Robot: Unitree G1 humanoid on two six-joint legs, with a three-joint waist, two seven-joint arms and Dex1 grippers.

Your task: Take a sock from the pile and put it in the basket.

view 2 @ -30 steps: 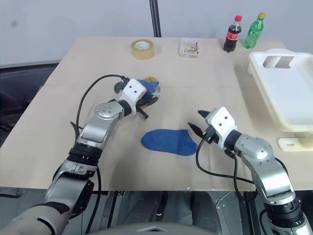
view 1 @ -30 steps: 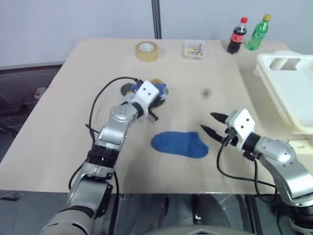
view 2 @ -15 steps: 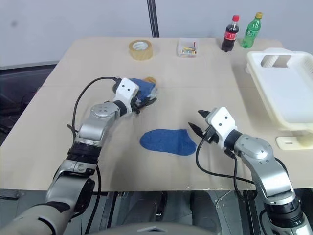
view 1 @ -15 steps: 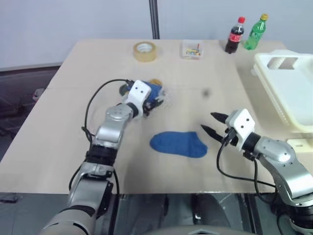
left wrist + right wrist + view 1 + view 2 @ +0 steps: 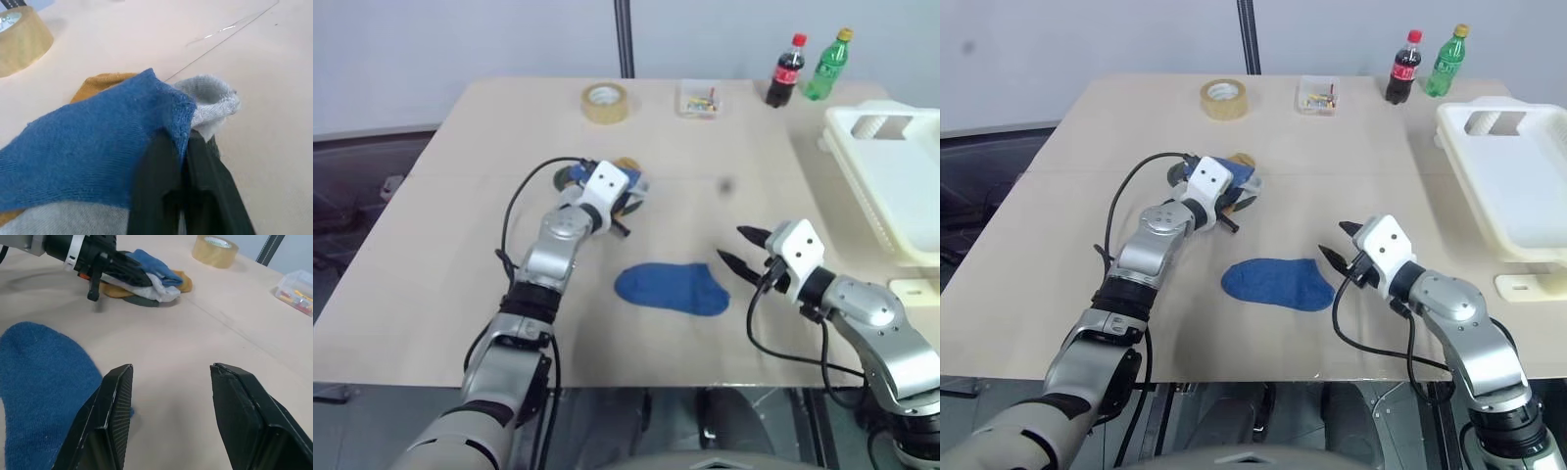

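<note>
The pile of blue, mustard, grey and dark socks lies on the table's left half. My left gripper reaches into it and is shut, pinching the cuff of the pile's blue sock, which drapes over the black fingers. A grey sock lies just beyond them. Another blue sock lies flat and alone at mid-table. My right gripper hovers just right of that sock, open and empty. The white basket stands at the table's right edge.
At the back of the table stand a tape roll, a small clear box of coloured bits, a cola bottle and a green bottle. A small white object lies at the near right.
The left gripper's fingers were already closed together at the pile half a second ago and are still closed now. The right arm has not moved.
</note>
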